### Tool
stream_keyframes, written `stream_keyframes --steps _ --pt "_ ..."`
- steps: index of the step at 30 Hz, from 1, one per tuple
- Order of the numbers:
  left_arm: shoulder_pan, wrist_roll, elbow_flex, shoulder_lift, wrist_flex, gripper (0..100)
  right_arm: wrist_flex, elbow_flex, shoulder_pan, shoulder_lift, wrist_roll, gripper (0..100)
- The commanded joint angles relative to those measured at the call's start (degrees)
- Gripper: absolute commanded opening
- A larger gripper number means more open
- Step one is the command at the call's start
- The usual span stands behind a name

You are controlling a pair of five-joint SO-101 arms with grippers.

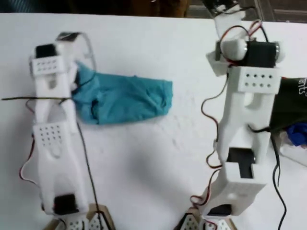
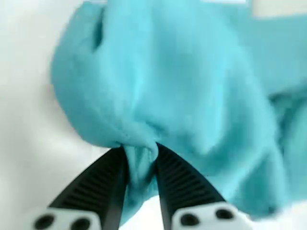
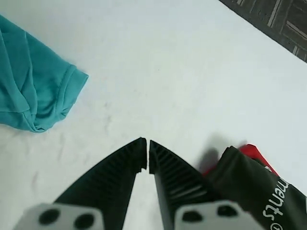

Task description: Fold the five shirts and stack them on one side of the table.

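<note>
A teal shirt (image 1: 127,98) lies bunched on the white table (image 1: 158,158), left of the middle. My left gripper (image 2: 140,155) is shut on a pinched fold of this teal shirt (image 2: 182,81) at its left end, under the left arm (image 1: 55,96) in the high view. My right gripper (image 3: 147,154) hangs above bare table with its jaws shut and nothing between them. The teal shirt's sleeve end (image 3: 33,88) lies apart from this gripper. A dark shirt with white print (image 3: 259,191) lies beside the right gripper, with a red one (image 3: 254,154) under it.
The right arm (image 1: 244,110) stands over the table's right side, partly covering the pile of dark shirt (image 1: 292,103) and blue cloth (image 1: 298,132) at the right edge. The table's far edge (image 3: 268,28) borders a dark floor.
</note>
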Motion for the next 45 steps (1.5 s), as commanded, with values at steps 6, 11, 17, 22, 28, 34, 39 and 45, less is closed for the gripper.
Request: stream_keyframes --steps 6,11,17,22,28,34,39,45 --pt "12.0 0.5 3.2 -14.7 0.7 3 1.0 -0.4 4.1 -2.9 0.4 1.8" --pt "18.9 0.4 3.3 -16.5 0.7 3 1.0 -0.4 6.1 -2.9 0.4 1.8" --pt "27.8 -1.2 3.3 -16.5 0.7 3 1.0 -0.4 8.4 -2.9 0.4 1.8" --pt "34.3 -3.1 3.3 -16.3 0.7 3 1.0 -0.4 8.9 -2.9 0.4 1.8" --pt "36.1 -6.9 3.2 -16.1 0.2 3 1.0 -0.4 9.0 -2.9 0.4 1.8" --pt "34.5 -8.4 1.3 -18.2 0.6 18 1.0 -0.4 9.0 -2.4 0.4 1.8" --pt "31.2 -8.4 -2.9 -23.3 0.6 23 1.0 -0.3 9.0 -2.3 0.4 1.8" --pt "18.9 0.6 -5.0 -24.5 -3.2 14 0.9 5.9 7.2 -2.3 0.4 1.8"
